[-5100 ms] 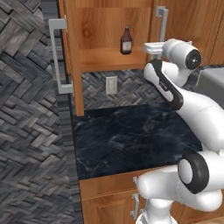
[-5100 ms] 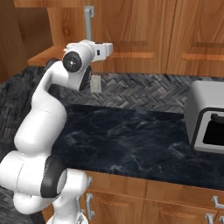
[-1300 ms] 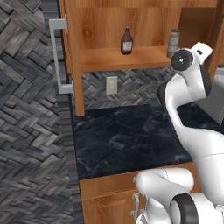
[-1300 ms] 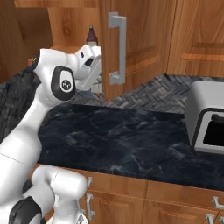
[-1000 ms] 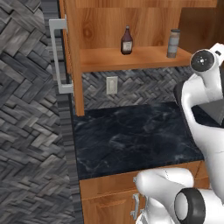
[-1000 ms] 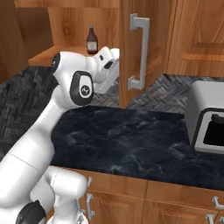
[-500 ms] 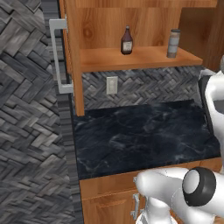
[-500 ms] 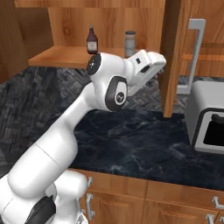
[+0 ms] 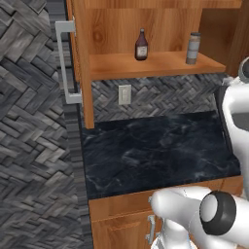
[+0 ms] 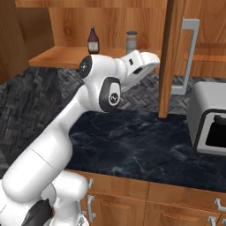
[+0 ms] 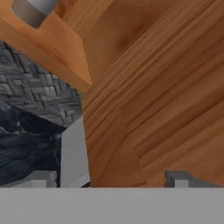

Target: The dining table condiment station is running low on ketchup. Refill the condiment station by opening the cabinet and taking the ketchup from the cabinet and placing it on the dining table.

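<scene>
The cabinet stands open, its wooden shelf [image 9: 160,64] [image 10: 57,56] bare to view. Near the shelf's middle the ketchup [image 9: 141,45] [image 10: 92,39], a small dark bottle, stands upright. My gripper [image 10: 155,59] [image 11: 111,179] is well to the right of the bottle, at shelf height, close to the inner face of the right door [image 10: 165,57] [image 11: 166,87]. Both fingertips [image 11: 43,177] sit wide apart, open, with nothing between them. The dining table is out of view.
A grey can [image 9: 193,48] [image 10: 131,43] [image 11: 33,11] stands on the shelf to the right of the ketchup. The left door [image 9: 78,58] juts out with its silver handle [image 9: 65,63]. A black counter [image 9: 155,151] lies below, and a silver appliance [image 10: 212,123] sits at its right.
The right door has swung farther open to the right, now edge-on in the right base view. My arm swept right with it, uncovering the can. The jaws have stayed open.
</scene>
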